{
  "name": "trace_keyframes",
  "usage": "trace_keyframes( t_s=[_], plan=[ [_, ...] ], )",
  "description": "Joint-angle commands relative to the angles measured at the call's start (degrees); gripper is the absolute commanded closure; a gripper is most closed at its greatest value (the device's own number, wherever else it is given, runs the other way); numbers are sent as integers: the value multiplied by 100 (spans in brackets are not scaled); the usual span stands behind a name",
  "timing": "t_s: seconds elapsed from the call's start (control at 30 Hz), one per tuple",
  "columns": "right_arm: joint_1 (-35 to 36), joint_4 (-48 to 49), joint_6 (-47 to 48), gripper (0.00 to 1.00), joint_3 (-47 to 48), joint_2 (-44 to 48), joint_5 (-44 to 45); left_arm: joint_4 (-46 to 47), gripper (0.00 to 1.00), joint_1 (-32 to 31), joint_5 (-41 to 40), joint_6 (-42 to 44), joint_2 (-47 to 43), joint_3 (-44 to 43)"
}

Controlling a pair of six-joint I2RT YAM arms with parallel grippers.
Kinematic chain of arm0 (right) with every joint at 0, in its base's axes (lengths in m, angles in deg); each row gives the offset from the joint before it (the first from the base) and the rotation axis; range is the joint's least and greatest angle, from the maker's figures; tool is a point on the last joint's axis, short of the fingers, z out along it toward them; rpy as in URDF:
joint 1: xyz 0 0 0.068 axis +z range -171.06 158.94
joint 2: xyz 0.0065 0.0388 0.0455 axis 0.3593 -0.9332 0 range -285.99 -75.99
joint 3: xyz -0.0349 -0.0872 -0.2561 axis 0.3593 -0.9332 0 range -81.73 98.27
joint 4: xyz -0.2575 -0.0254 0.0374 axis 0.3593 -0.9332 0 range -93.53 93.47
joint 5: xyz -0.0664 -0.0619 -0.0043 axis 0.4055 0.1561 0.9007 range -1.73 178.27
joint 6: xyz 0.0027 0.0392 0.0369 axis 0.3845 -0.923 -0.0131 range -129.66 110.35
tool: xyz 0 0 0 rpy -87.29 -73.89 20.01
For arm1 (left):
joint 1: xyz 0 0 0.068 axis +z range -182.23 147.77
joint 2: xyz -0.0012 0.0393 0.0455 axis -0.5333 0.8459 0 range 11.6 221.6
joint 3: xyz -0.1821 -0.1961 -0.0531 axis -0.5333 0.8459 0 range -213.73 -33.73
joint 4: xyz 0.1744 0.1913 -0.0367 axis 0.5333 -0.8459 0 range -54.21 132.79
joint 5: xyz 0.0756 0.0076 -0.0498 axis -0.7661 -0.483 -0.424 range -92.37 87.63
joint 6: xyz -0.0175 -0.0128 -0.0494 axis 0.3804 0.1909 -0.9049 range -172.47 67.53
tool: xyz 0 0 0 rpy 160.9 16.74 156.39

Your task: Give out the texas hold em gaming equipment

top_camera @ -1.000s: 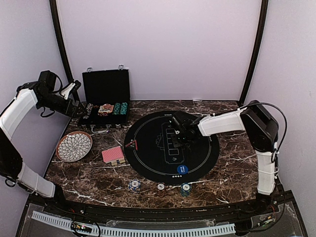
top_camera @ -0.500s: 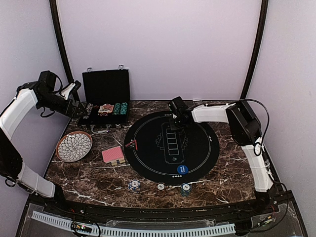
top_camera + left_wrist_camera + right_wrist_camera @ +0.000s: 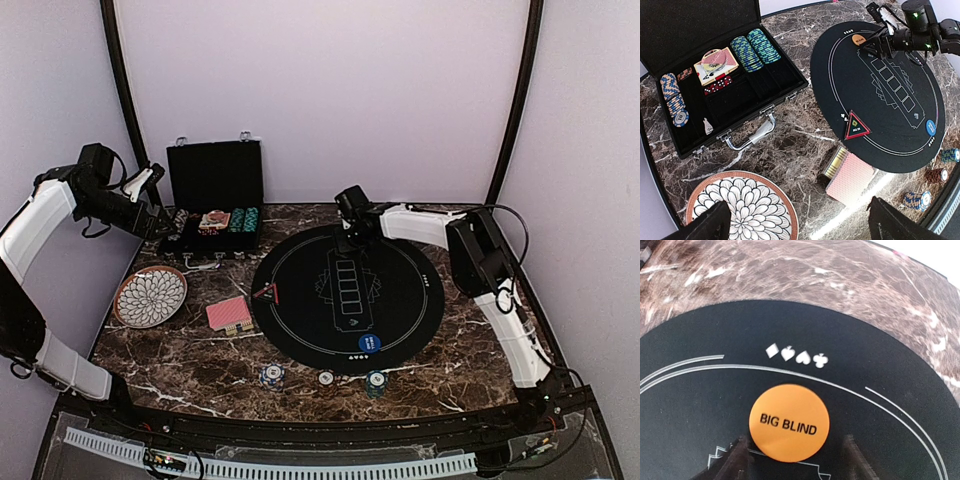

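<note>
I saw the right gripper [image 3: 795,450] part open and holding nothing, its fingers [image 3: 742,455] straddling the orange BIG BLIND button disc [image 3: 789,422], which lay flat at the far edge of the round black mat [image 3: 700,405], while the left gripper [image 3: 800,222] hung wide open and empty near the open black case [image 3: 670,30].

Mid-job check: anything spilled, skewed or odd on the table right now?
Nothing spilled or damaged. The orange Big Blind disc lies flat on the black mat; three chip stacks stand upright by its near edge. Only the red-backed card deck lies skewed off the mat, on the marble table.
</note>
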Motion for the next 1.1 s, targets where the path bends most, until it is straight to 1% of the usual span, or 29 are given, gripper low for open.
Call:
trace_keyframes(
  t_s=[0.0,0.1,0.2,0.23,0.33,0.43,0.5,0.63,0.77,0.97,1.07],
  plan=[
    [89,207,143,27,-814,1050,-147,-170,1,-16,63,57,-136,-166],
    [321,465,186,20,-1792,1897,-239,-173,1,-24,95,30,-117,-191],
    [687,521,181,19,-2790,2695,-311,-185,1,-30,95,29,-130,-199],
    [827,527,164,19,-3263,2929,-339,-193,1,-40,81,37,-128,-197],
    [1228,498,13,22,-4238,3649,-429,-209,1,-58,46,68,-128,-180],
    [1570,405,-256,27,-5003,4105,-416,-217,1,-73,25,75,-134,-161],
    [1821,286,-406,29,-5361,4303,-322,-210,1,-75,57,64,-128,-160],
    [2135,82,-582,31,-5756,4505,-188,-196,1,-98,89,33,-127,-179],
    [2311,-143,-567,34,-5814,4447,-122,-221,1,-110,113,-5,-122,-226],
    [2347,-132,-527,39,-5809,4310,-80,-213,1,-117,135,-33,-180,-198],
    [2347,-66,-541,44,-5774,4227,-54,-218,1,-120,128,-34,-186,-210]
  ],
)
